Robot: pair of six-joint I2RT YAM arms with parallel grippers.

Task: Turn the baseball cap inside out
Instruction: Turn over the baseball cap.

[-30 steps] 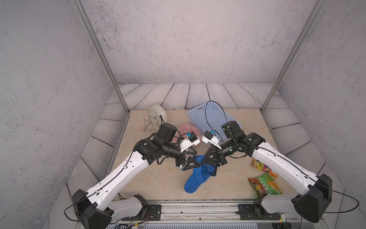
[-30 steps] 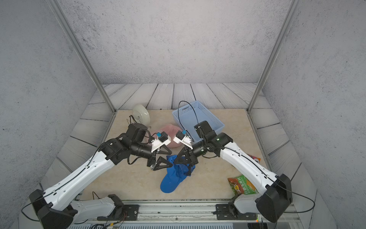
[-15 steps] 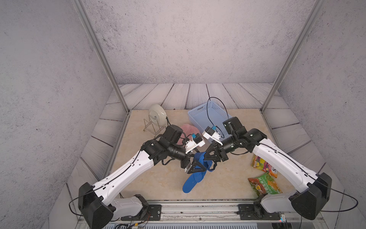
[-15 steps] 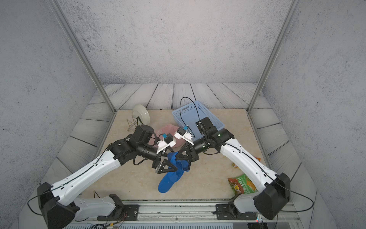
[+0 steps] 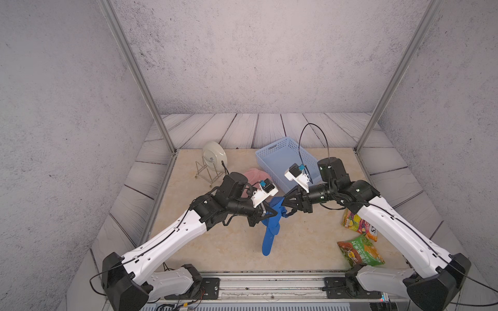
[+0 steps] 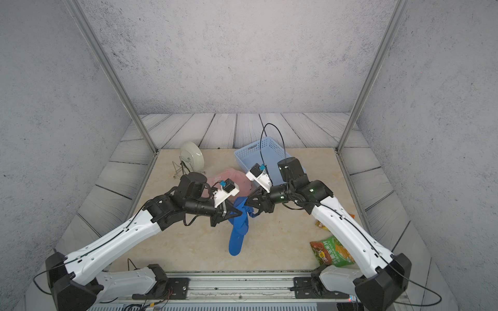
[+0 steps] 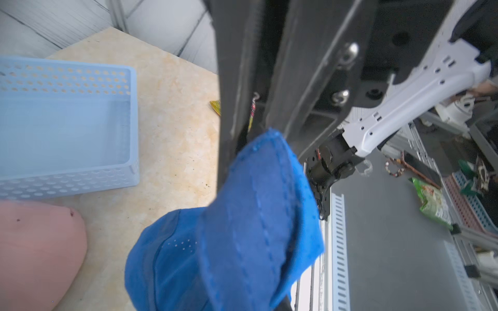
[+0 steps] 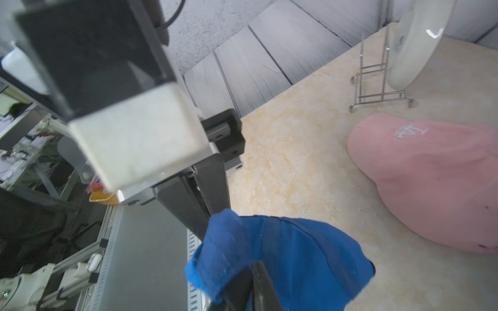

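Observation:
The blue baseball cap [image 5: 270,231] [image 6: 237,237] hangs crumpled above the middle of the table, its brim pointing down toward the front. My left gripper [image 5: 274,214] [image 6: 239,214] is shut on the cap's upper fabric from the left. In the right wrist view its dark fingers [image 8: 207,194] pinch the cap [image 8: 296,255]. My right gripper [image 5: 285,208] [image 6: 250,208] meets the same bunch from the right. Its fingers [image 7: 296,80] stand slightly apart, with the cap's edge [image 7: 258,215] poking between them.
A pink cap [image 5: 253,175] lies just behind the grippers. A light blue basket [image 5: 283,159] stands at the back and a white plate [image 5: 214,156] leans in a wire rack at back left. Two snack bags [image 5: 359,250] lie at front right.
The left gripper came in open and closed on the cap beside the right one. The right gripper's jaws, shut before, have parted. The cap hangs higher and more stretched.

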